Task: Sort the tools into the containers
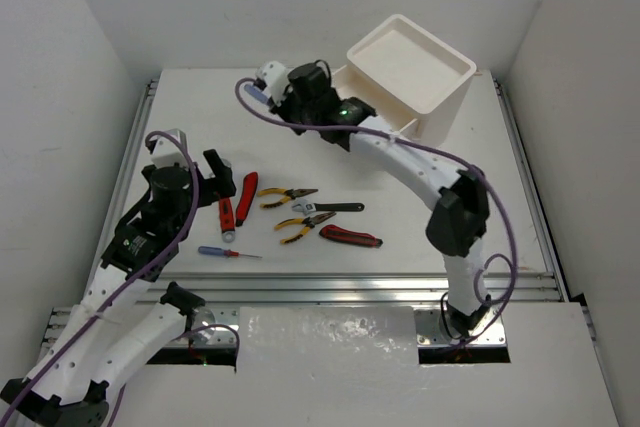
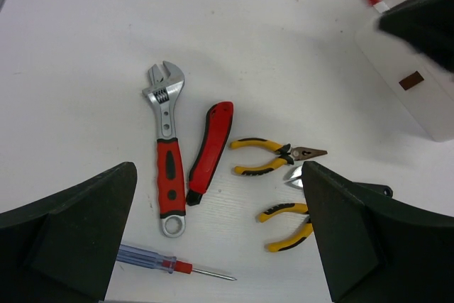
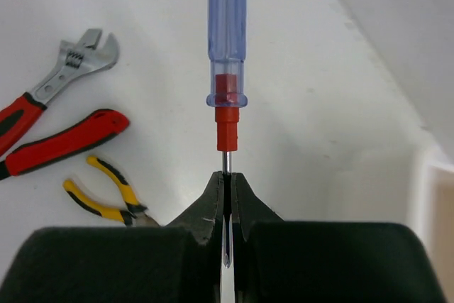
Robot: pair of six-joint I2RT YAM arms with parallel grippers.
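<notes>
Pinching blue-handled screwdriver (image 3: 226, 33) by shaft, handle outward, right gripper (image 3: 225, 182) holds it near table (image 1: 200, 107) far edge beside white container (image 1: 445, 107), probably for deposit. Left gripper (image 2: 216, 239) hangs wide open over red-handled wrench (image 2: 170, 168) near left edge, likely next pick.

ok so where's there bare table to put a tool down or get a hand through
Bare table lies right of the right arm, in front of the white container. Another patch: far left corner, beside the right gripper holding a screwdriver. Crowded: centre-left, tools clustered by the left gripper.
</notes>
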